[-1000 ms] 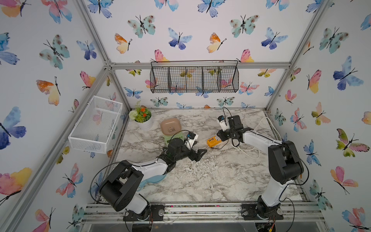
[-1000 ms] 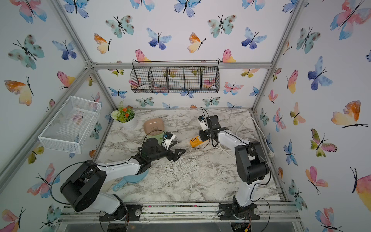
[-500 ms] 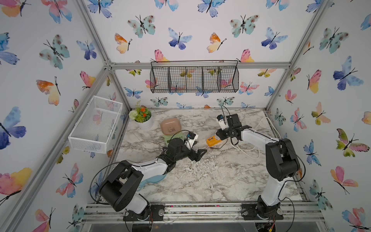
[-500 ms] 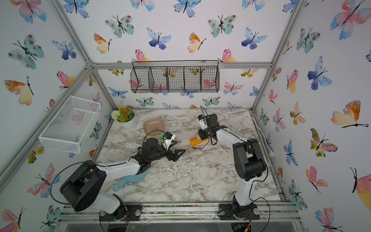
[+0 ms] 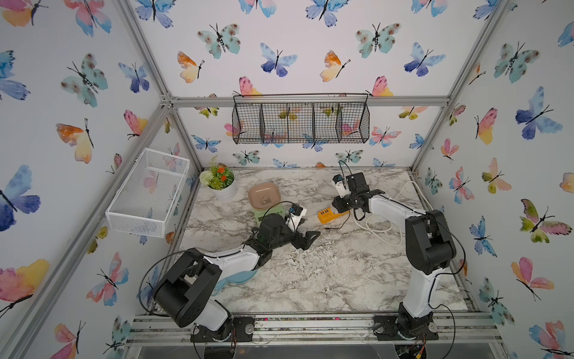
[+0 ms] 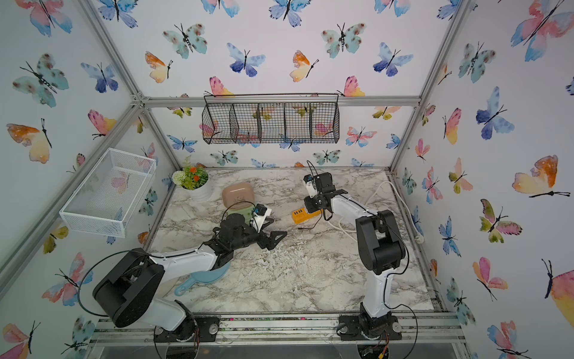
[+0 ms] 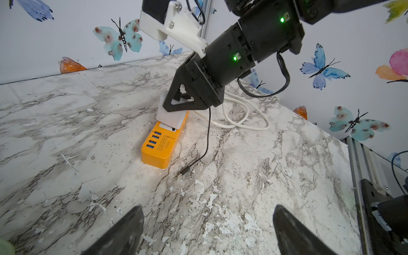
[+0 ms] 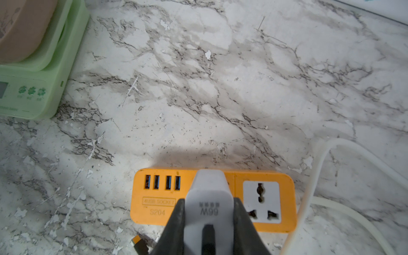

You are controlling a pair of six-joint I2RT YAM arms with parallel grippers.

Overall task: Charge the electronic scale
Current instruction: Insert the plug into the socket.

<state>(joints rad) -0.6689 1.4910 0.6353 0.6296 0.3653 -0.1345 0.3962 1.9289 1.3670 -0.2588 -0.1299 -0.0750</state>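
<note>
Clamping the charger (image 8: pixel 208 192), the right gripper (image 8: pixel 209 205) may skid the unbraced power strip (image 8: pixel 159 198) beneath it, while the left gripper (image 7: pixel 208 209) gapes empty.

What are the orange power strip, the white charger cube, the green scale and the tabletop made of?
The orange power strip: likely moulded plastic, matte, with rounded edges and embossed lettering. The white charger cube: smooth satin plastic. The green scale: slightly translucent plastic, judging by its paler edges. The tabletop: probably a marble-print film, not stone, since the surface is peeling in white flakes.
</note>
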